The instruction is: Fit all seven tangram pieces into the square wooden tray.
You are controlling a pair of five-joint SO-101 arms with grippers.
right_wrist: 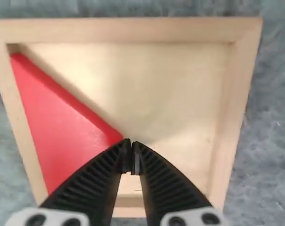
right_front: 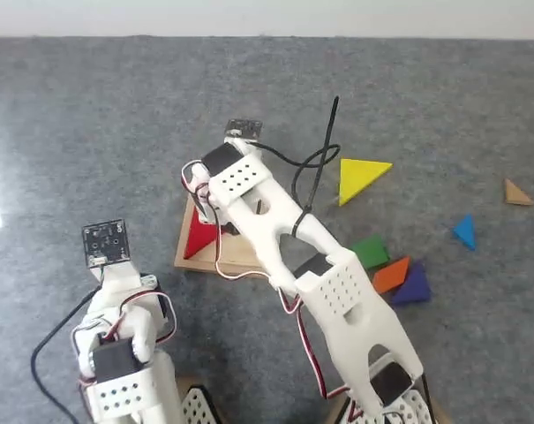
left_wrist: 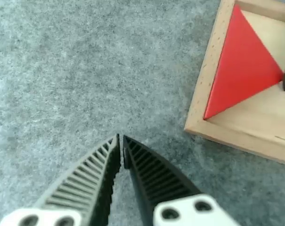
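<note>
The square wooden tray (right_front: 186, 258) lies mid-table, mostly under the right arm. A large red triangle (right_front: 199, 236) lies flat in it against one wall, also seen as the red triangle (right_wrist: 62, 127) and red triangle (left_wrist: 241, 66) inside the tray (right_wrist: 236, 94) (left_wrist: 203, 99). My right gripper (right_wrist: 132, 154) hangs shut over the tray, tips at the red triangle's point, holding nothing. My left gripper (left_wrist: 121, 139) is shut and empty above carpet beside the tray. Loose on the carpet lie a yellow triangle (right_front: 359, 177), green piece (right_front: 370, 251), orange piece (right_front: 391, 275), purple triangle (right_front: 413, 286), small blue triangle (right_front: 464, 231) and tan triangle (right_front: 515, 193).
Grey carpet (right_front: 90, 124) covers the table. The left arm (right_front: 116, 336) stands near the front left, folded back. The right arm (right_front: 319, 274) stretches diagonally from the front right over the tray. A black cable (right_front: 319, 159) loops above it.
</note>
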